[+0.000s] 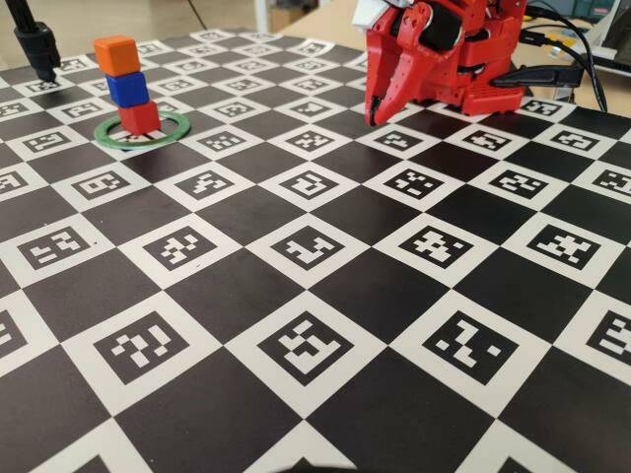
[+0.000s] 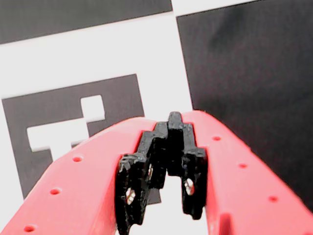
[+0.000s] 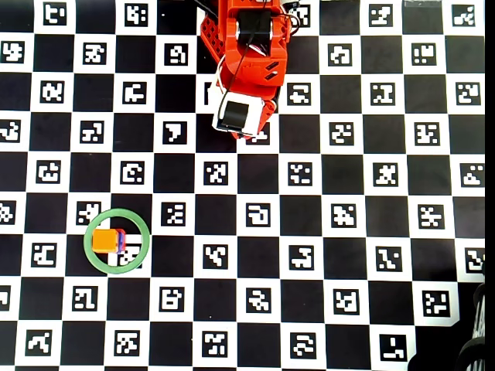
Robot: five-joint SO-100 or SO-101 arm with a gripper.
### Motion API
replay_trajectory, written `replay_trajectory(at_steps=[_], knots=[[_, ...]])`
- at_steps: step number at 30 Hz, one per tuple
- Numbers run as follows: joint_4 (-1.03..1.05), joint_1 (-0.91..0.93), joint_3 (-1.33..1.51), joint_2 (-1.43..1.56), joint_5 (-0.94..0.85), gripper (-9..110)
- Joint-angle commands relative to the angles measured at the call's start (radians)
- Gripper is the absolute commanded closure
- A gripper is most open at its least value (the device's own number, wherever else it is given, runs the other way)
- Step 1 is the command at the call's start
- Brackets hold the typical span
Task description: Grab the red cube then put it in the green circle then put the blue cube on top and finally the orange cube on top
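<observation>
Fixed view first: at the upper left of the frame a three-cube tower stands inside the green circle (image 1: pixel 143 132), which lies flat on the checkered marker surface (image 1: pixel 315 325). The red cube (image 1: pixel 139 117) sits at the bottom, touching the surface within the ring, the blue cube (image 1: pixel 127 89) rests on it, and the orange cube (image 1: pixel 115 55) tops the stack. Each upper cube is shifted slightly leftward over the one beneath, so the tower leans a little. The red arm (image 1: pixel 444 49) is folded at the upper right, well apart from the stack, with its claw (image 1: pixel 379 106) pointing down at the surface, fingers drawn together and nothing between them. A black stand (image 1: pixel 37 44) shows at the far upper left corner.

Wrist view: the claw (image 2: pixel 164 203) fills the lower half of the frame, its red fingers (image 2: pixel 73 186) meeting over black toothed inserts, closed and empty, above a white square carrying a black marker.

Overhead view: the green circle (image 3: pixel 116 240) lies at the lower left, with the orange cube (image 3: pixel 104 240) seen from above inside it, toward its left side, and a sliver of the blue cube (image 3: pixel 120 241) at its right edge. The arm (image 3: pixel 247 54) sits at the top centre, far from the ring.
</observation>
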Motion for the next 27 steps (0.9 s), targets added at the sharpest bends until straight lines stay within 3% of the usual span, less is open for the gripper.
replay_trajectory(at_steps=[1, 27], knots=[[0.052, -0.003, 0.051, 0.044, -0.021, 107], [0.057, -0.012, 0.051, 0.049, -0.032, 107]])
